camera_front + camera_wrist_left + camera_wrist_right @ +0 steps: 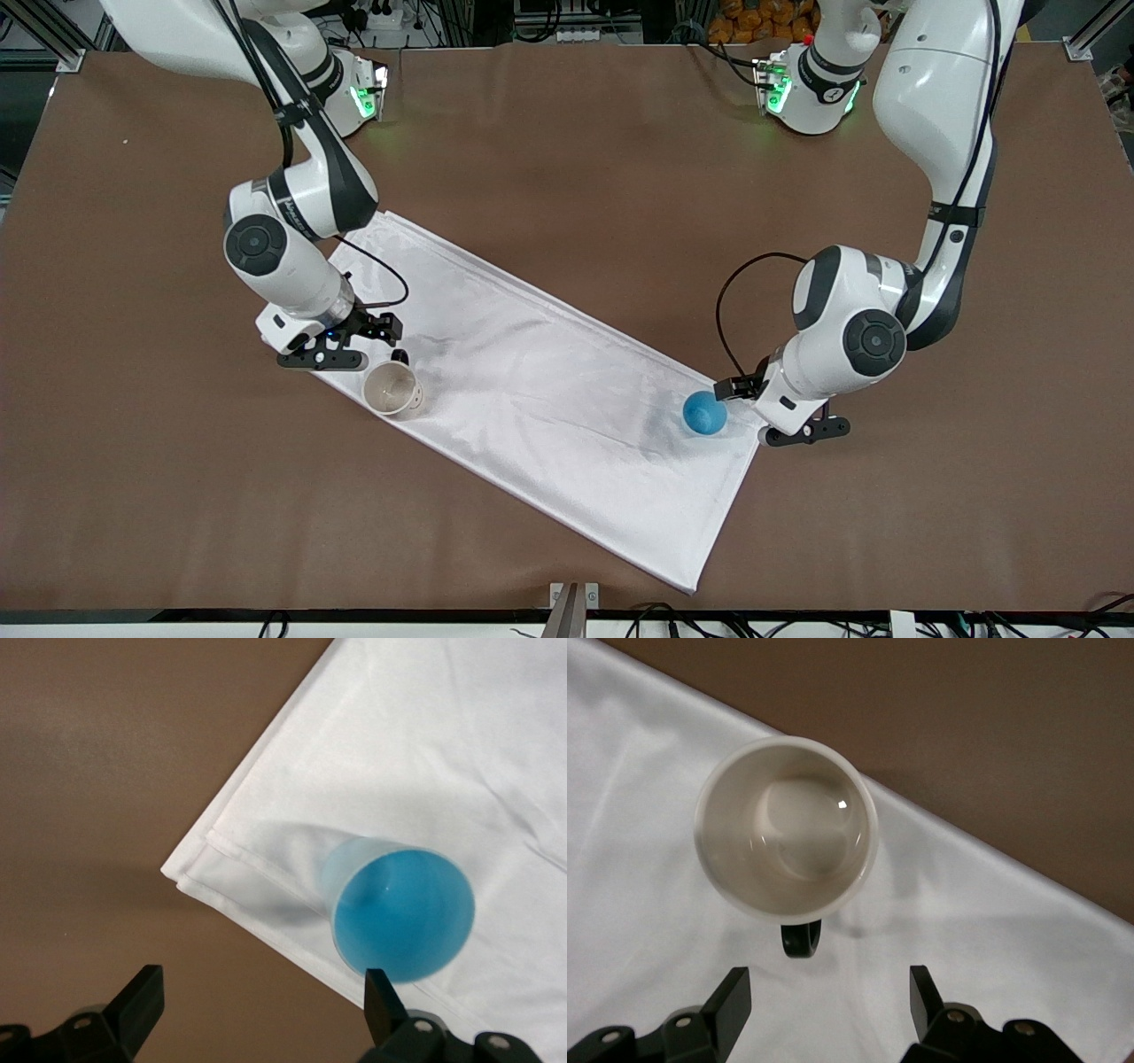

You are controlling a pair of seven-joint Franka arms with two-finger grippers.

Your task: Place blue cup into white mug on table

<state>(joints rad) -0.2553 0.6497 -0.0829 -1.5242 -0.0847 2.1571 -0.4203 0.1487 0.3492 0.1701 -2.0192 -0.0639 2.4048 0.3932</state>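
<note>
The blue cup (pixel 704 412) stands on the white cloth near its corner at the left arm's end, mouth up; it also shows in the left wrist view (pixel 403 914). My left gripper (pixel 772 409) is open and raised beside the cup, over the cloth's edge and the table (pixel 567 159); in the left wrist view (pixel 261 983) one fingertip is close to the cup. The white mug (pixel 392 388) stands upright and empty on the cloth at the right arm's end, its black handle (pixel 801 941) toward my open right gripper (pixel 352 344), which hangs well above the cloth (pixel 830 979).
The large white cloth (pixel 549 390) lies slantwise across the middle of the brown table. Bare table surrounds it. Both arm bases stand along the table's edge farthest from the front camera.
</note>
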